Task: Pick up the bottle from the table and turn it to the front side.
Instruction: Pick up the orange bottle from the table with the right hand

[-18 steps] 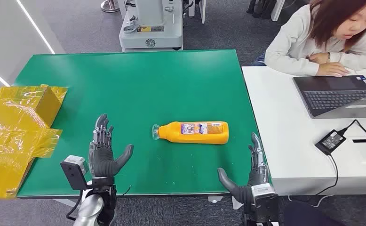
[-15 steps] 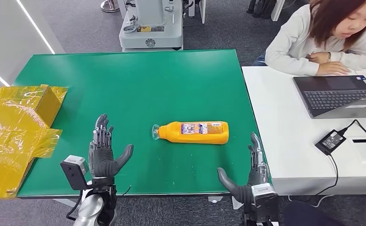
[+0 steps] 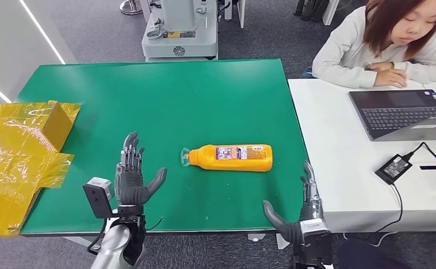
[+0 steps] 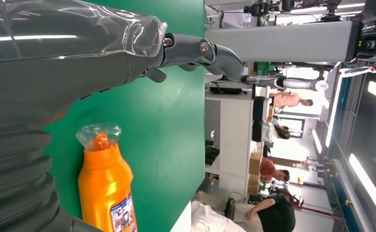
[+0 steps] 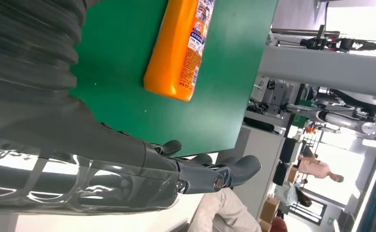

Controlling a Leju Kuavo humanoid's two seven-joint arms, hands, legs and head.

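The task has hardly begun, judging by how things lie. The orange bottle [image 3: 231, 157] rests on its side on the green counter [image 3: 159, 95], nearer the front edge than the back and closer to the right edge than the left, its clear cap pointing toward the left edge and its printed label facing up. Nothing touches it. The left hand [image 3: 131, 179] hovers over the counter near the front edge, to the left of the bottle's cap and apart from it, fingers spread and thumb out, holding nothing. The right hand [image 3: 301, 212] sits at the front right corner of the counter, also with fingers apart and empty, well short of the bottle's base. The wrist views agree: each shows the bottle lying beyond bare, unclenched fingers. So every step is left: reaching in, closing a hand round the bottle, lifting it off the counter and turning it to its front side. A person sits at the white desk beside the counter's right edge, at a laptop [image 3: 400, 112].
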